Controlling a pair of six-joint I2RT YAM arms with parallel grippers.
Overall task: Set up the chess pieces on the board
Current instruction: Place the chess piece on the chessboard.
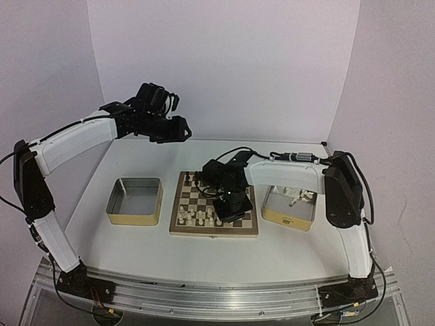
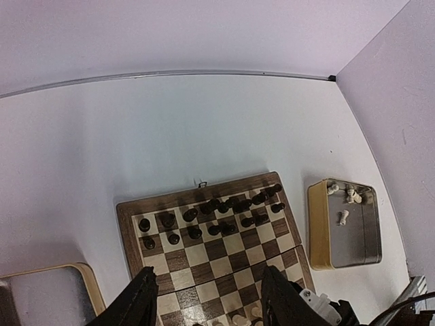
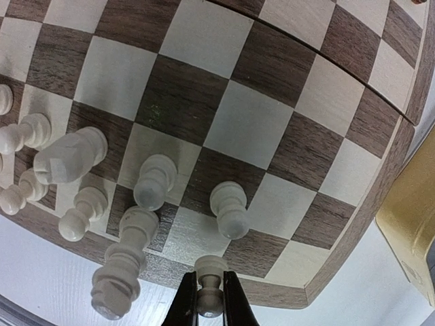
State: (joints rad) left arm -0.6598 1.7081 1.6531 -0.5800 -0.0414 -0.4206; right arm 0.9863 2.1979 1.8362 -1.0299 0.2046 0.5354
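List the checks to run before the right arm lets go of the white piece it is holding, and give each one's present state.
1. Grip: the right pincer is closed on the white piece, which is held upright: ok.
2. Base resting on the board: cannot tell from this angle.
3. Room to open: the nearest pawn and the tall piece stand apart from the fingers: ok.
4. Left pincer is open, empty and high above the board, out of the way: ok.
5. Supply: the tin holds spare white pieces: ok.
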